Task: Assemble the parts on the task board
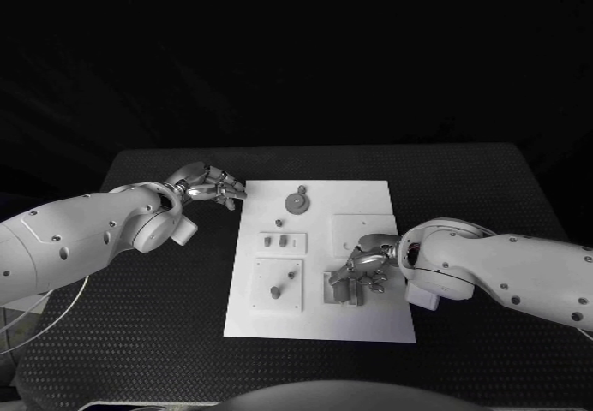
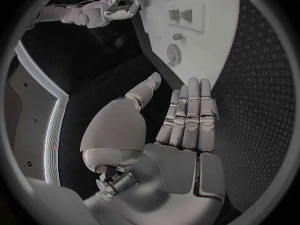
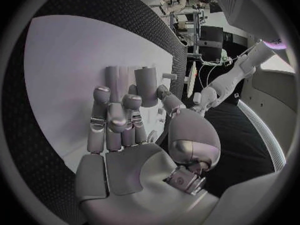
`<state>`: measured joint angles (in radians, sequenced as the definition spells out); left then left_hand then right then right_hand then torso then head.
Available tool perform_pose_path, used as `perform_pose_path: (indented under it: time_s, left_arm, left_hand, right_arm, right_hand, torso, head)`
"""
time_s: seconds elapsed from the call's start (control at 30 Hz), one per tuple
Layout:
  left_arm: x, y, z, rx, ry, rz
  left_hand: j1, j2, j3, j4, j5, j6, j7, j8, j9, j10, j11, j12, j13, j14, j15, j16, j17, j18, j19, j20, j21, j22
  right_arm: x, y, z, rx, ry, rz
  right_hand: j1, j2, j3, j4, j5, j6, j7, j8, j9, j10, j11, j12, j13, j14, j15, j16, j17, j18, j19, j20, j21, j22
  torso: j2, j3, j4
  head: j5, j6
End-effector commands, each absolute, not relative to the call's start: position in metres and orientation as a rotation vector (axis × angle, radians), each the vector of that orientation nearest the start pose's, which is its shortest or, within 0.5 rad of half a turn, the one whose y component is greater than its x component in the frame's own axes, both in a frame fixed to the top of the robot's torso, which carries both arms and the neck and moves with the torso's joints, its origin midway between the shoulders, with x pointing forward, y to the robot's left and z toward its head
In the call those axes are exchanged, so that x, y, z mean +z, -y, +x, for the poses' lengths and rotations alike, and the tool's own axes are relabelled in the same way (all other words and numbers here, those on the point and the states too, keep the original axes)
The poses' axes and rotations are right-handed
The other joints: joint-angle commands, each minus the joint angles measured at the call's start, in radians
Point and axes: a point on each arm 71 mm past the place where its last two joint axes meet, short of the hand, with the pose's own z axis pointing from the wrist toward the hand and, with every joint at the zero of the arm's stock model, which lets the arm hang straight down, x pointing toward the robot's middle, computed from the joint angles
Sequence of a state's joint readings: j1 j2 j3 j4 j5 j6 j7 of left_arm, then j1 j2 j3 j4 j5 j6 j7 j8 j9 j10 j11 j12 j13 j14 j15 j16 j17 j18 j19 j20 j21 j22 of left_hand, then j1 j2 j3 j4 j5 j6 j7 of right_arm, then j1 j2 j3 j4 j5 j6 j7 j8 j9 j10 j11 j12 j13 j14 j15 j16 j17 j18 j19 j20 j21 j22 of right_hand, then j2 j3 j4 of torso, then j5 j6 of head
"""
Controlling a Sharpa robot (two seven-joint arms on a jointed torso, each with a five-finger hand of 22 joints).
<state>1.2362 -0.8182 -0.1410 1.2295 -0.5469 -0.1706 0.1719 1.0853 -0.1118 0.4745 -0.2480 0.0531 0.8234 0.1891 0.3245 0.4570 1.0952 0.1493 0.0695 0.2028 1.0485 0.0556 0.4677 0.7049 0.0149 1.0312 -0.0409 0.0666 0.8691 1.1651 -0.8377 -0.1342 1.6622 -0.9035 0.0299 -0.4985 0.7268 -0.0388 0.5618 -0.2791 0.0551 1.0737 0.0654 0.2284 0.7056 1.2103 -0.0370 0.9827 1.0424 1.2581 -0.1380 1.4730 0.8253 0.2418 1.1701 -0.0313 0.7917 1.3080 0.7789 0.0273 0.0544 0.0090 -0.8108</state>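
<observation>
— Right hand (image 1: 368, 264) is low on the task board (image 1: 371, 193), right of centre in the head picture, fingers bent down over a grey block (image 1: 343, 286) with upright pieces in the board's lower right part. From its own wrist camera the fingers (image 3: 115, 116) curl just in front of some grey cylinders (image 3: 145, 85). It actually grips one.

— And the other one?

— Left hand (image 1: 210, 185) hangs at the board's upper left corner, over the dark tabletop (image 1: 148, 334). Its wrist camera shows the fingers (image 2: 190, 112) straight and side by side, thumb apart, nothing in them.

— Where are the parts, then?

— Spread over the board. A round grey disc (image 1: 296, 202) sits near the top edge, two small pegs (image 1: 283, 241) on a raised plate (image 1: 265, 249) left of centre, and a square plate (image 1: 268, 294) with a few small pieces lower left.

— So which step is this?

— I'd say the right hand is working at the block, either seating a piece or picking one out. Assembly looks early; most parts lie loose.

— What does the next move need?

— Setting the pinched cylinder down without knocking its neighbours, they stand close together. The left hand is near the disc and could steady the board or reach for it.
</observation>
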Motion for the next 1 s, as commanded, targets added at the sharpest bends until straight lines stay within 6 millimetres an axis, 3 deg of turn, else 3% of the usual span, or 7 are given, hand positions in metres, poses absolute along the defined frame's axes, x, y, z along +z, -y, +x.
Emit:
perform_pose_path:
  time_s: [0.03, 0.6, 1.0]
  left_arm:
    - [-0.2202, -0.278, 0.5243, -1.041, -1.793, -0.657]
    - [-0.2203, -0.2771, 0.5245, -1.043, -1.794, -0.655]
    - [-0.2204, -0.2778, 0.5247, -1.042, -1.794, -0.656]
  left_hand:
    - [-0.01, -0.002, 0.001, 0.006, -0.003, 0.001, -0.002, -0.003, -0.002, -0.005, 0.004, 0.005, -0.001, 0.008, 0.002, -0.007, 0.002, -0.002, -0.01, 0.0, 0.004, -0.001]
    - [-0.011, -0.002, 0.001, 0.007, -0.003, 0.001, -0.002, -0.003, -0.002, -0.005, 0.004, 0.005, -0.001, 0.008, 0.002, -0.008, 0.003, -0.002, -0.01, 0.0, 0.004, -0.001]
    - [-0.011, -0.002, 0.001, 0.007, -0.003, 0.0, -0.001, -0.003, -0.002, -0.005, 0.004, 0.005, -0.002, 0.008, 0.002, -0.009, 0.004, -0.002, -0.011, 0.0, 0.004, -0.001]
  right_arm:
    - [-0.2642, 0.1725, 0.4144, 0.604, -2.509, 0.239]
    - [-0.2645, 0.1716, 0.4169, 0.597, -2.482, 0.255]
    - [-0.2664, 0.1711, 0.4175, 0.593, -2.493, 0.245]
  right_hand:
    - [0.041, 0.056, -0.002, 0.0, 0.003, 0.008, 0.005, -0.001, 0.0, 0.002, -0.004, 0.005, -0.002, 0.005, -0.006, -0.007, 0.002, 0.02, 0.001, 0.007, 0.005, 0.017]
    - [0.032, 0.054, -0.002, 0.004, 0.003, 0.008, 0.005, -0.003, -0.002, 0.0, -0.004, 0.005, -0.003, 0.004, -0.006, -0.008, 0.003, 0.02, 0.0, 0.007, 0.004, 0.017]
    - [-0.014, 0.008, 0.004, 0.045, 0.003, 0.002, 0.008, -0.012, -0.007, -0.009, -0.001, 0.005, -0.008, -0.001, -0.004, -0.017, 0.005, 0.02, -0.004, 0.008, -0.002, 0.015]
  torso:
    - [0.0, 0.0001, -0.001]
    - [0.0, 0.0005, -0.0006]
    - [0.0, 0.0, -0.0004]
  head:
    - [0.001, -0.001]
    - [0.004, -0.001]
    - [0.006, 0.001]
